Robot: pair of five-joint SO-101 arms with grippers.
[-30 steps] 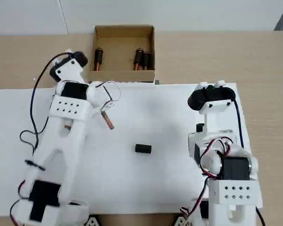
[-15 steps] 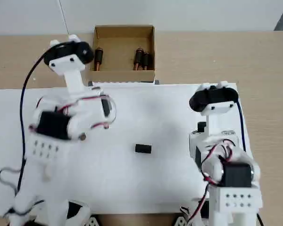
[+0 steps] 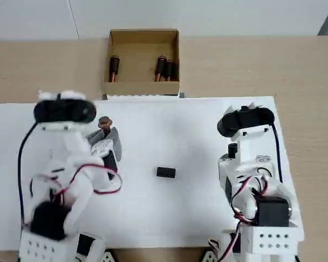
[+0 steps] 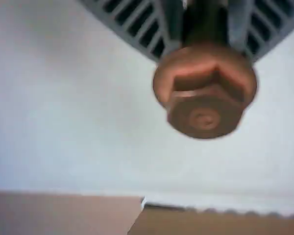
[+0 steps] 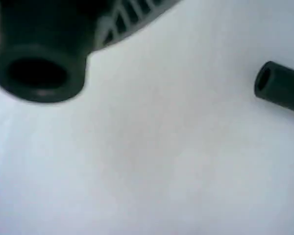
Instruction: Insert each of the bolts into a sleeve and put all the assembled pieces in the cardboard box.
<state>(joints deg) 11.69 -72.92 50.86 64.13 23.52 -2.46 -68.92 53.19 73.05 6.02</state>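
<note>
Clamping the one bolt (image 4: pixel 204 93), the left gripper (image 3: pixel 106 137) hangs near the white sheet's (image 3: pixel 197 125) far edge. The right gripper (image 3: pixel 233 150) pinches one black sleeve (image 5: pixel 39 68), a second sleeve (image 3: pixel 165 172) lying mid-sheet between them. Three assembled pieces (image 3: pixel 160 66) lie in the cardboard box (image 3: pixel 144 36) past the far edge.

This looks like a robotics lab or a hobby test bench, though little of the room shows. A pale wood tabletop (image 3: pixel 311 71) meets a plain white wall (image 3: pixel 208 16) at the far side. On a white sheet (image 3: pixel 180 125) stand two small white arms, the left arm (image 3: pixel 71 150) and the right arm (image 3: pixel 251 174), with bare motors and loose wires (image 3: pixel 241 192). A cardboard box (image 3: pixel 144 87) sits beyond.
</note>
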